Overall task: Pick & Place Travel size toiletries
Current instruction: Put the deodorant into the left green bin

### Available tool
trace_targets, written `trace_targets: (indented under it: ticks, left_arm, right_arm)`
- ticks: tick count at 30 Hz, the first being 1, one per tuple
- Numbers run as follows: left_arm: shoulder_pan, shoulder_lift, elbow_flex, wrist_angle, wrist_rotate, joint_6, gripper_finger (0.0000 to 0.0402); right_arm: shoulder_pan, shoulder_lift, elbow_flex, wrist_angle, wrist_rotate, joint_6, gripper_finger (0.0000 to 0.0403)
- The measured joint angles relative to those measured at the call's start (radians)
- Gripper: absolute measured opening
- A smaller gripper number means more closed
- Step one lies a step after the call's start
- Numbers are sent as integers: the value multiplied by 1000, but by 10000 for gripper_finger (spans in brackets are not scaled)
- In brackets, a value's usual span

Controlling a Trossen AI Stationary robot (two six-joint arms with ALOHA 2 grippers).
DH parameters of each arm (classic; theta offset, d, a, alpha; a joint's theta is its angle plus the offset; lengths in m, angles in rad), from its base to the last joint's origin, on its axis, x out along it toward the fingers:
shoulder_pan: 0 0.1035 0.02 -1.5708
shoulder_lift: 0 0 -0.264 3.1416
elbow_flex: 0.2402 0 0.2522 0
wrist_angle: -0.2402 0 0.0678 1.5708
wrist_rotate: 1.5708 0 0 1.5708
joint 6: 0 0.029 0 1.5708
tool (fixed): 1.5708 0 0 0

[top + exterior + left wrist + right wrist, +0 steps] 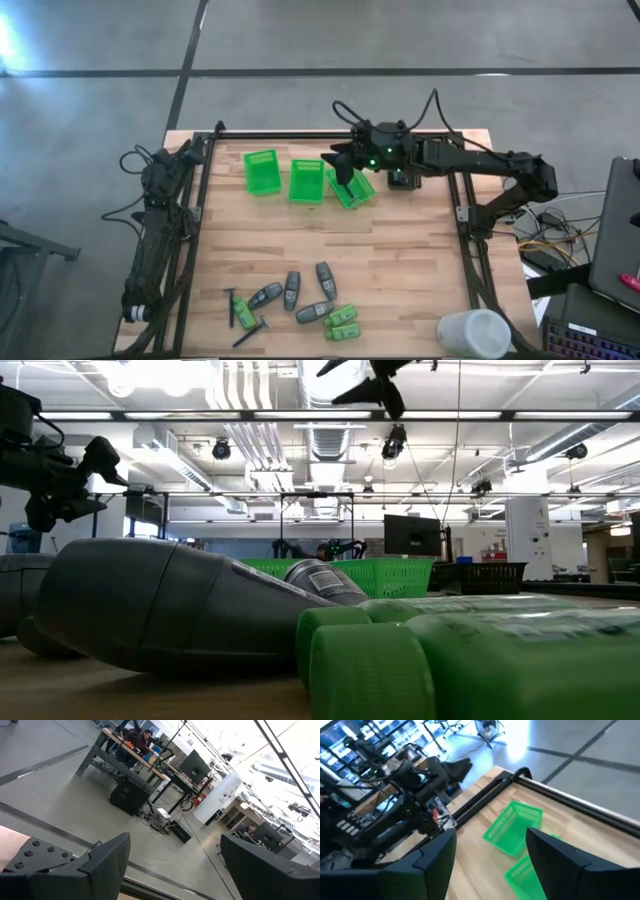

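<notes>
Three green baskets (306,180) sit in a row near the table's (400,270) far edge, the rightmost tilted. Right gripper (340,163) hangs above that rightmost basket (352,188), arm reaching in from the right side; its fingers (560,865) stand apart with nothing between them, released, two baskets visible past them in the wrist view. Left arm folded at the table's left edge; left gripper (172,870) aimed off the table toward the room, its fingers (107,865) spread wide and empty. One black razor stick lies in the rightmost basket; the other toiletries lie loose near the front edge, well apart from the baskets: four grey tubes (292,288) in a scattered cluster, two green bottles (342,324) side by side just right of them, a third green bottle (243,315) to the left, and two black razor sticks (250,331) at the left end. Low view sits right behind this cluster: a grey tube (170,605) and the green bottles (470,660) fill the foreground, baskets (380,575) beyond. White cylinder (473,332) at the front right corner. A person (142,739) sits at a desk in the room beyond, seen in the left wrist view.
</notes>
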Motion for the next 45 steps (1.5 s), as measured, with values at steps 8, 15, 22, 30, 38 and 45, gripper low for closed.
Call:
trace_targets:
  ticks: [8, 15, 22, 30, 38, 45]
  left_arm:
    - [0, 0, 0, 1, -1, -24, 316]
    - [-1, 2, -1, 34, -600, -874, 316]
    - [-1, 2, 0, 34, -1311, -1156, 316]
    - [-1, 2, 4, 34, -1434, -1159, 316]
    - [-1, 2, 4, 34, -1435, -1159, 316]
    - [-1, 3, 4, 34, -1435, -1159, 316]
  right_arm:
    - [-8, 1, 35, -9, 93, -101, 261]
    - [-5, 1, 75, -1, 105, -113, 281]
    - [-9, 2, 84, -2, 106, -217, 304]
    - [-9, -5, 84, -2, 106, -29, 329]
    - [9, -81, -25, 112, -176, -434, 355]
    - [-94, -356, -404, 433, -373, -438, 359]
